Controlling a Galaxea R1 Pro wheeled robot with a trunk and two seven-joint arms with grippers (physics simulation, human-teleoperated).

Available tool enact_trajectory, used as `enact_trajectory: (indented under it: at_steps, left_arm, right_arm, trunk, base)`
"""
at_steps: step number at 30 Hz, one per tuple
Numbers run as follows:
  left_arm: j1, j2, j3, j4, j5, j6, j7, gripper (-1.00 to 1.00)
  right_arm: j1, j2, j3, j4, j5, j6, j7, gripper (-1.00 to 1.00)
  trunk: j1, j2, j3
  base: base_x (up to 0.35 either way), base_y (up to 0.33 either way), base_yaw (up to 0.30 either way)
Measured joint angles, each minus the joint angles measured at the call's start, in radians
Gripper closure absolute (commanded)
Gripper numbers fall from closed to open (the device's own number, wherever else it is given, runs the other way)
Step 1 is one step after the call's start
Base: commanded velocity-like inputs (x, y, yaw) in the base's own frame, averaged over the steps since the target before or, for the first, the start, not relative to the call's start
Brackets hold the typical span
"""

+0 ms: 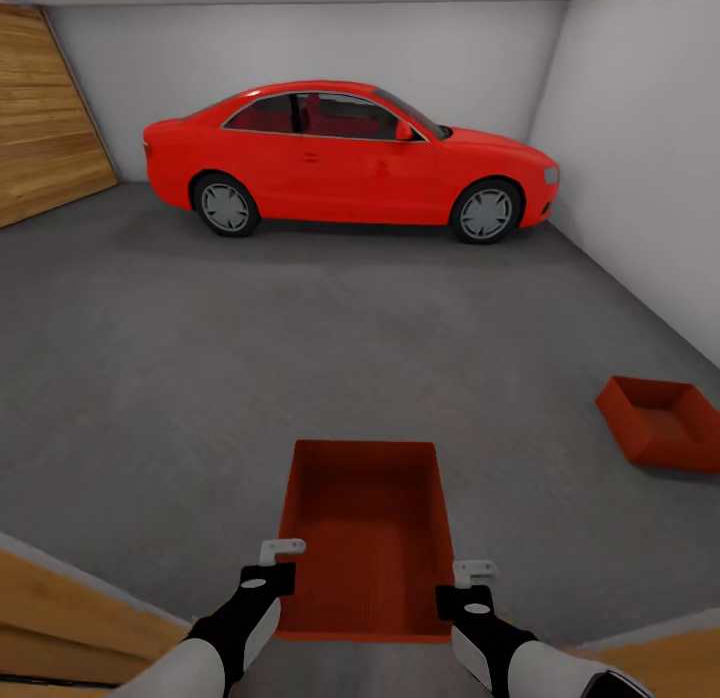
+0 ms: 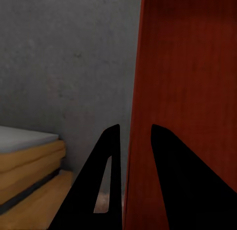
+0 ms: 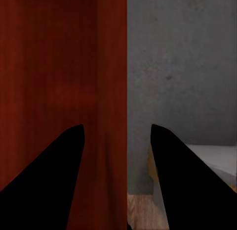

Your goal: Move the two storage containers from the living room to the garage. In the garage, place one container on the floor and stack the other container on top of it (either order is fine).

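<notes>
While both arms carry one storage container (image 1: 365,538) over the garage floor (image 1: 300,358), the left claw (image 2: 132,136) straddles its left side wall, one finger inside and one outside, apparently clamped on it. The right claw (image 3: 117,136) straddles the opposite wall likewise, though its fingers stand wider apart, so firm contact cannot be confirmed. Ahead of the right claw and further to its outer side, the second container (image 1: 660,423) already rests on the floor. A red car (image 1: 345,158) stands well beyond both claws. Judged progress: transport is nearly complete; stacking the held container onto the resting one remains.
</notes>
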Motion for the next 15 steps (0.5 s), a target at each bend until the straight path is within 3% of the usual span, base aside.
enact_trajectory:
  at_steps: [15]
  left_arm:
    - [0.000,0.000,-0.001,-0.004,0.000,0.000,0.000,1.00]
  right_arm:
    - [0.000,-0.001,0.000,-0.004,-0.001,-0.001,0.000,1.00]
  trunk:
    - [0.000,0.000,0.000]
  base:
    - [0.322,0.000,0.000]
